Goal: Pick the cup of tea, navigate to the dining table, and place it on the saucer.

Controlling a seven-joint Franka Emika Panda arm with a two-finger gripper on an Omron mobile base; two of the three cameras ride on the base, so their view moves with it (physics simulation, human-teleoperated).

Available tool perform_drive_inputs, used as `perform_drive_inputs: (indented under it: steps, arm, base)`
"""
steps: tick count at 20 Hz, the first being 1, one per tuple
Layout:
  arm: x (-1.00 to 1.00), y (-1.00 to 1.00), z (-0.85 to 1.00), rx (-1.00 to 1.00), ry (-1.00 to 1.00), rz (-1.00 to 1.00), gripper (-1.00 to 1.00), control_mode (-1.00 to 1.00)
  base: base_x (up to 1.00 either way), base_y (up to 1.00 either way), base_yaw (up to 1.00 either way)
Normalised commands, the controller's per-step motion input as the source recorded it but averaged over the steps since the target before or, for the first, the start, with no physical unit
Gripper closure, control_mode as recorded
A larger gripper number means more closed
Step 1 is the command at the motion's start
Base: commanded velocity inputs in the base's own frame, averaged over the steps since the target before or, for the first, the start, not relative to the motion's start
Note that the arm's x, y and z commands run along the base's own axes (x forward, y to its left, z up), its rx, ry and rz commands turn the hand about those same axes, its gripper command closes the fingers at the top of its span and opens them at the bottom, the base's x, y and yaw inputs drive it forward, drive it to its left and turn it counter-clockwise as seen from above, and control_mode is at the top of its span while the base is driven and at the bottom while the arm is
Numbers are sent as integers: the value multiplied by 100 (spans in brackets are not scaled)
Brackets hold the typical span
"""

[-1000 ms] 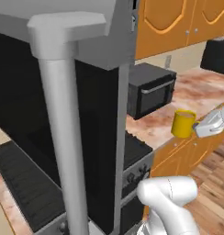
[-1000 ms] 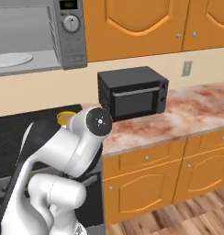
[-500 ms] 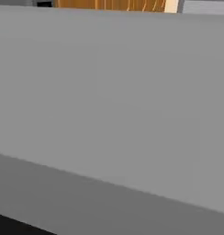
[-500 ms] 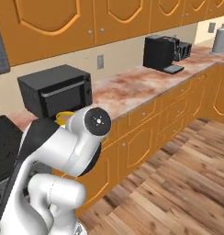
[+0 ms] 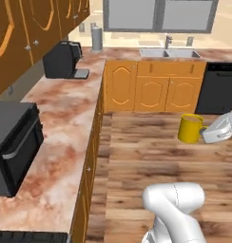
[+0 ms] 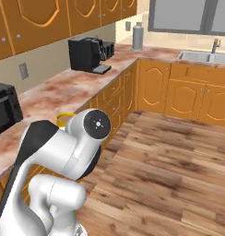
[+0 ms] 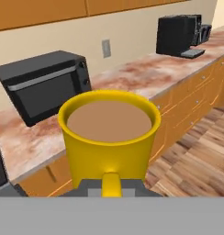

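The cup of tea (image 5: 190,128) is a yellow mug with light brown liquid, held upright in the air over the wood floor. My gripper (image 5: 205,133) is shut on its handle side, reaching in from the right edge of the left base view. In the hand view the cup of tea (image 7: 109,137) stands close in front, with its handle (image 7: 111,183) pointing toward the hand. A sliver of the cup's yellow rim (image 6: 63,117) shows behind my arm in the right base view. The dining table and the saucer are out of view.
A marbled counter (image 5: 65,137) runs along the left with a black microwave (image 5: 13,147) and a coffee machine (image 5: 63,59). A sink (image 5: 168,52) and a dark dishwasher (image 5: 220,88) line the far wall. Open wood floor (image 5: 146,152) lies ahead.
The whole picture has swung in both base views, from the stove and microwave to the long counter and the sink wall: the camera has moved. The cup stays held in my gripper.
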Motion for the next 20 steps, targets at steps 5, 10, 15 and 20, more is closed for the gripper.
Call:
perform_drive_inputs:
  steps: [5,10,15,20]
  arm:
    - [0,0,0,0,0,0,100,100]
    - [0,0,0,0,0,0,100,100]
    - [0,0,0,0,0,0,100,100]
    - [0,0,0,0,0,0,100,100]
  base:
    - [100,-23,-42]
    - [100,-9,-32]
    - [100,-32,-31]
    - [85,-50,-47]
